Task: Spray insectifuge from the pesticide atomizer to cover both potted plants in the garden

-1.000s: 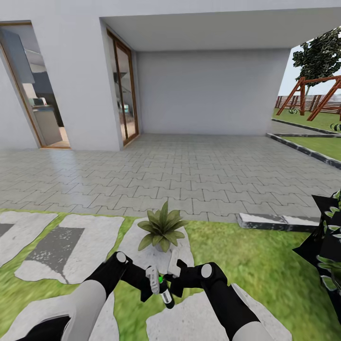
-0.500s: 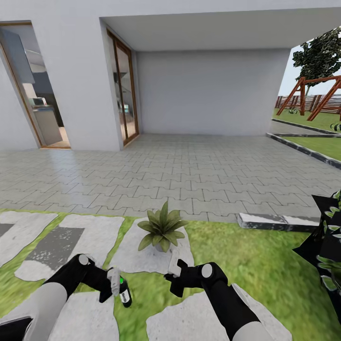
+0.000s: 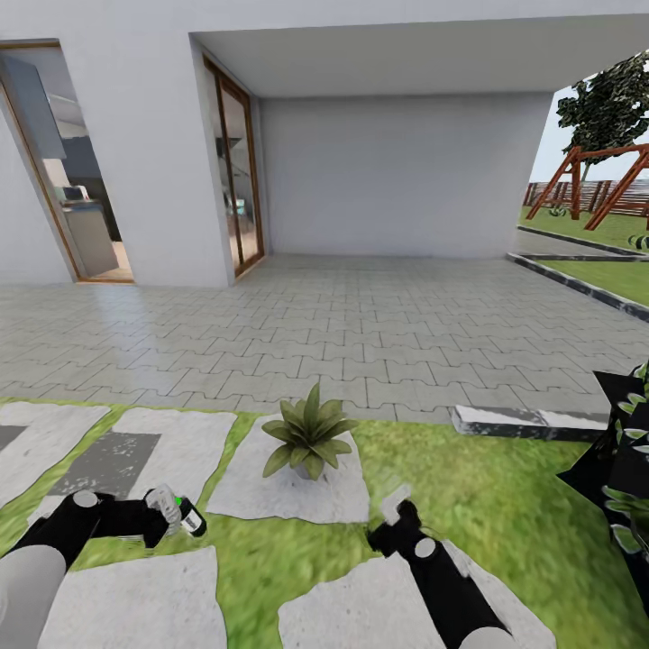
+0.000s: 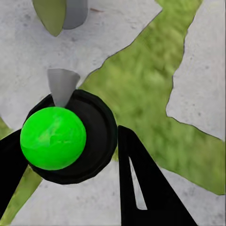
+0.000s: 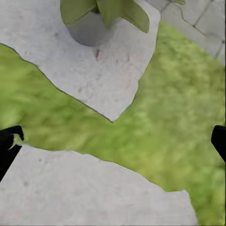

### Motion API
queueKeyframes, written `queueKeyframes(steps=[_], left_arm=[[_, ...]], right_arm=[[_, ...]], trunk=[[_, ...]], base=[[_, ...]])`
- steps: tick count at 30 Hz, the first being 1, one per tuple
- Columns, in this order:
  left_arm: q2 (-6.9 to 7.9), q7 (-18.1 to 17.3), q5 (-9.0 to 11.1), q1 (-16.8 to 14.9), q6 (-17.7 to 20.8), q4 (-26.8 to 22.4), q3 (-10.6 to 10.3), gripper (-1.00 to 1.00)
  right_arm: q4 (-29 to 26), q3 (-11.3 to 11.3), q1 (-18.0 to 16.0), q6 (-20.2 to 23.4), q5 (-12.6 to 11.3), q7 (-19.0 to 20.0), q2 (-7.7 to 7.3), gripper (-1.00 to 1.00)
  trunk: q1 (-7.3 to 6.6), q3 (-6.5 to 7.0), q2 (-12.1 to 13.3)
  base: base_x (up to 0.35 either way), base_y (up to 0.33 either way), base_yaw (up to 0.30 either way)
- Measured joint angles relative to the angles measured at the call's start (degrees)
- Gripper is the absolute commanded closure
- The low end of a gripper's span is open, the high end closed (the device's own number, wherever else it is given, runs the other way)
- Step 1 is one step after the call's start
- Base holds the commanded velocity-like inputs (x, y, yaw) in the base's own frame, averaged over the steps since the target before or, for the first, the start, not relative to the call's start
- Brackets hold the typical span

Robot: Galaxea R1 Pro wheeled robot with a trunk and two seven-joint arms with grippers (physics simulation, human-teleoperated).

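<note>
In the head view my left gripper (image 3: pixel 169 514) is shut on the pesticide atomizer (image 3: pixel 189 519), low over the lawn at the left, left of a potted plant (image 3: pixel 308 438). This plant stands on a grey stepping stone (image 3: pixel 288 491). The left wrist view looks along the atomizer (image 4: pixel 89 141), a dark round body with a green ball on it, held between black fingers (image 4: pixel 141 183) of my left gripper (image 4: pixel 70 157); the grey pot (image 4: pixel 75 10) lies beyond. My right gripper (image 3: pixel 397 507) hovers open, right of the plant. Its wide-apart fingertips (image 5: pixel 9 146) frame grass and stone around my right gripper (image 5: pixel 113 143), with the pot (image 5: pixel 92 29) ahead.
Grey paving (image 3: pixel 361 333) stretches behind the lawn to a white house with glass doors (image 3: pixel 236 171). A dark-leaved bush (image 3: pixel 622 469) crowds the right edge, in front of a stone kerb (image 3: pixel 527 422). More stepping stones (image 3: pixel 135 595) lie below the arms. A wooden swing frame (image 3: pixel 595 185) stands far right.
My left arm has swung left, carrying the atomizer away from the right gripper. The right gripper has drawn back to the right and lower. The plant has not moved.
</note>
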Motion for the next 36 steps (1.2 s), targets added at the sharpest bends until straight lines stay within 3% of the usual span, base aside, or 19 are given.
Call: queueKeyframes(steps=[1,3,4,5,6,7,8,9,12,18,26,28,31,34,36], left_arm=[[-0.08,1.0,0.1,0.0,0.1,0.2,1.1,1.00],[-0.31,2.8,0.3,0.0,2.7,1.0,4.3,1.00],[-0.39,3.2,0.5,0.0,4.5,1.2,5.5,1.00],[-0.48,3.8,1.0,0.0,7.1,1.4,7.1,1.00],[-0.56,4.2,1.2,0.0,8.9,1.5,8.0,1.00],[-0.70,4.6,1.4,0.0,10.6,1.5,8.5,1.00],[-1.24,5.2,1.5,0.0,12.8,1.5,9.0,1.00],[-1.75,5.6,1.5,0.0,14.3,1.3,9.1,1.00],[-3.60,6.7,1.4,-0.2,20.1,0.9,9.0,1.00],[-7.02,7.3,1.0,-1.2,33.2,0.6,8.8,1.00],[-7.55,7.1,-0.9,-3.1,40.1,0.6,7.9,1.00],[-7.58,6.9,-1.0,-4.0,41.2,0.6,6.6,1.00],[-7.62,6.8,-1.1,-5.4,46.3,0.6,3.0,1.00],[-7.63,4.6,-0.9,-6.9,51.2,0.7,-2.8,1.00],[-7.68,1.8,-0.9,-7.5,52.1,0.7,-5.8,1.00]], right_arm=[[2.4,-2.0,0.0,-0.1,-0.1,-4.9,0.00,-1.00],[8.7,-8.5,0.0,-1.0,-0.3,-17.4,0.03,-1.00],[11.1,-10.9,0.0,-1.6,-0.4,-20.3,0.04,-1.00],[14.9,-14.5,0.0,-3.1,-0.4,-22.9,0.04,-1.00],[17.5,-16.7,0.0,-4.5,-0.4,-24.0,0.05,-1.00],[19.9,-18.7,0.0,-5.9,-0.3,-24.6,-0.76,-1.00],[23.3,-20.8,0.0,-7.7,-0.3,-25.1,-2.68,-1.00],[25.5,-21.7,0.0,-8.5,-0.3,-25.3,-3.92,-1.00],[29.9,-22.8,0.0,-9.5,-0.3,-25.5,-6.39,-1.00],[31.3,-23.1,0.0,-9.6,-0.2,-25.4,-7.19,-1.00],[31.6,-23.1,0.0,-9.8,-0.2,-25.4,-7.19,-1.00],[31.9,-23.1,0.1,-9.8,-0.1,-25.4,-7.24,-1.00],[32.1,-23.1,0.6,-9.9,0.1,-25.6,-7.32,-1.00],[32.6,-23.0,1.0,-9.9,0.0,-25.5,-7.22,-1.00],[34.0,-23.0,1.2,-9.9,0.0,-25.4,-7.18,-1.00]], trunk=[[0.00,0.00,0.0],[0.00,0.00,0.0],[0.00,0.00,0.0],[0.00,-0.01,0.0],[0.00,0.00,0.0],[0.00,0.00,0.0],[0.00,0.00,0.0],[0.00,0.00,0.0],[0.00,0.00,0.0],[0.00,0.00,0.0],[0.00,0.00,0.0],[0.00,0.01,0.0],[0.00,0.00,0.0],[-0.01,0.01,0.0],[0.00,0.00,0.0]], base=[[0.000,0.000,0.000],[0.000,0.000,0.000],[0.000,0.000,0.000],[0.000,0.000,0.000],[0.000,0.000,0.000],[0.000,0.000,0.000],[0.000,0.000,0.000],[0.000,0.000,0.000],[0.000,0.000,0.000],[0.000,0.000,0.000],[0.000,0.000,0.000],[0.000,0.000,0.000],[0.000,0.000,0.000],[0.000,0.000,0.000],[0.000,0.000,0.000]])
